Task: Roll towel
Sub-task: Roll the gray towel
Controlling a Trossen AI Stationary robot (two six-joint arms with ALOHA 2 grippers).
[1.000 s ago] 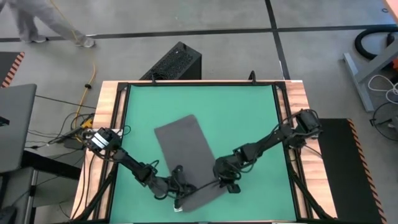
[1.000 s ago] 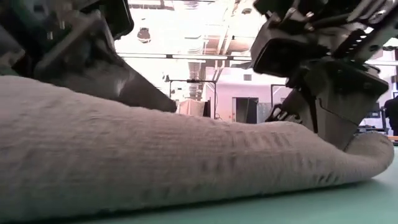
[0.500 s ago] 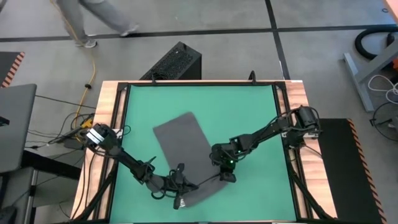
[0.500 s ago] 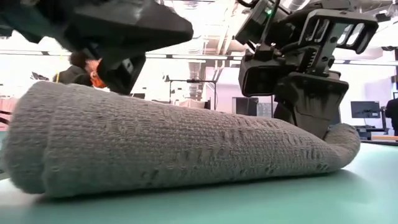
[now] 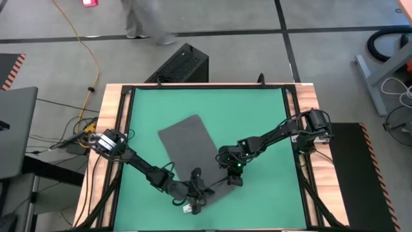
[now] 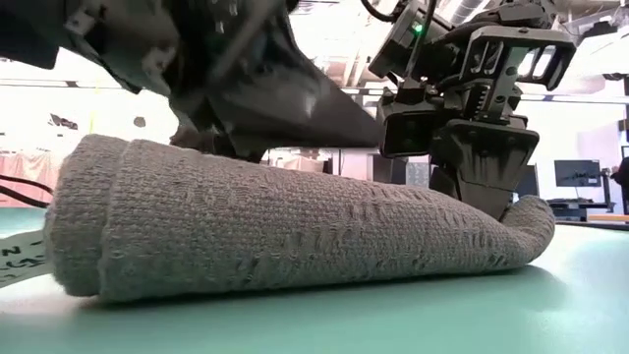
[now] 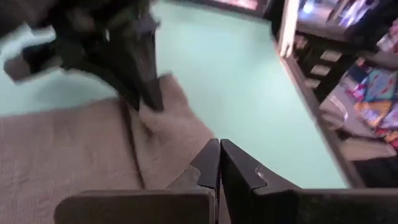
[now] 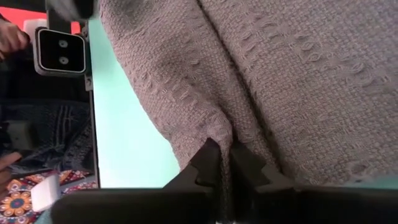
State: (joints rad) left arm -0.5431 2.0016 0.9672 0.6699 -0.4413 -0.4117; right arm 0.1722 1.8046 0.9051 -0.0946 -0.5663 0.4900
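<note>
Pinching towel (image 8: 261,68), right claw (image 8: 222,155)

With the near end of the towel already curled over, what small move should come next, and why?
Probably carry the curled edge a little farther over the flat part. The towel is rolled only at its near end, most still lying flat on the green mat. The right pincer pinches a fold; the left pincer is shut at the roll.

Towel's rolled end: from above, my left gripper (image 5: 195,195) and arm cover much of the towel (image 5: 190,145) there.
Fold: my right gripper (image 8: 225,163) hides its tips in it.
Left wrist view: my other arm, beyond the towel, is smeared.
White tag: print too small to read.
</note>
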